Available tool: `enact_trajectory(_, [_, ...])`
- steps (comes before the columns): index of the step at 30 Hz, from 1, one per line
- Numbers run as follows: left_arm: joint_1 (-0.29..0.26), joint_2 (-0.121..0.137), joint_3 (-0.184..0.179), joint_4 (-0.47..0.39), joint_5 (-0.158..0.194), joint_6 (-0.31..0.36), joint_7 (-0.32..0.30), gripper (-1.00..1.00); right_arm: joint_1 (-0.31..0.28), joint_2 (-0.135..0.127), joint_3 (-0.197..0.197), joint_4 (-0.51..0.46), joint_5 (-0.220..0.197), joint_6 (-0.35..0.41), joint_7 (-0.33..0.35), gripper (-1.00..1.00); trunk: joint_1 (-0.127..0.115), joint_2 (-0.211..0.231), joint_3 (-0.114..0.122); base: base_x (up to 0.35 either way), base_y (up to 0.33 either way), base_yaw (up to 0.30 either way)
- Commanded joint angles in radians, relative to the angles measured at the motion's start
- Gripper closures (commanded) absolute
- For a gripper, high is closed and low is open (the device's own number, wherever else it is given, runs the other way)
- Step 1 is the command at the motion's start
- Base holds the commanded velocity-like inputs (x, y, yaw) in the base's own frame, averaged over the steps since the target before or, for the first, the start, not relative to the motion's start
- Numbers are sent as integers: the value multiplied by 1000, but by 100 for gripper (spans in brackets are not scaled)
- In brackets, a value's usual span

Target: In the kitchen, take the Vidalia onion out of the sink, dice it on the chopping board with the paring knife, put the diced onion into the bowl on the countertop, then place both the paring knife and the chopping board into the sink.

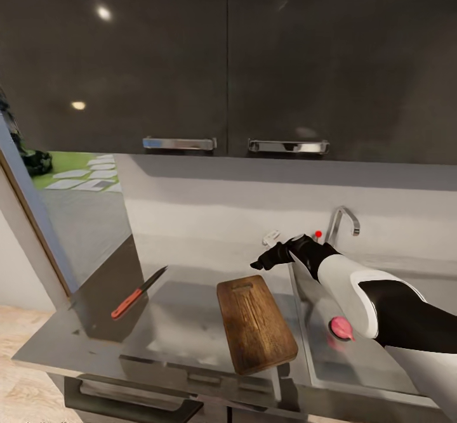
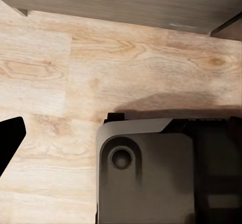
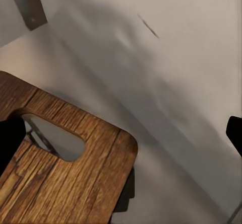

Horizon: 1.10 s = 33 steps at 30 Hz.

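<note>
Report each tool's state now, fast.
Left tool: cannot be told, just one fingertip in sight.
Right tool: open, holding nothing, above the chopping board.

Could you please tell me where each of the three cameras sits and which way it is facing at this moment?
Head view: from the robot's head, forward and down onto the countertop, paring knife, chopping board, sink; right arm and right gripper show.
Left wrist view: facing the wood floor; a dark fingertip shows.
Right wrist view: facing down onto the countertop and chopping board; fingertips at the picture's edges.
Shared: head and right wrist views both show the chopping board's handle hole.
</note>
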Motion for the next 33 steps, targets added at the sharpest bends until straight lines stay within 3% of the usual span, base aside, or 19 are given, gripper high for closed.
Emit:
enact_trajectory(1, [0, 0, 1, -1, 0, -1, -1, -100, -1, 0, 3, -2, -3, 7, 4, -100, 1, -2, -4, 11, -10, 0])
enact_trajectory(33, [0, 2, 1, -3, 0, 0, -1, -100, 15, 6, 4, -2, -3, 7, 4, -100, 1, -2, -55, 0, 0, 0])
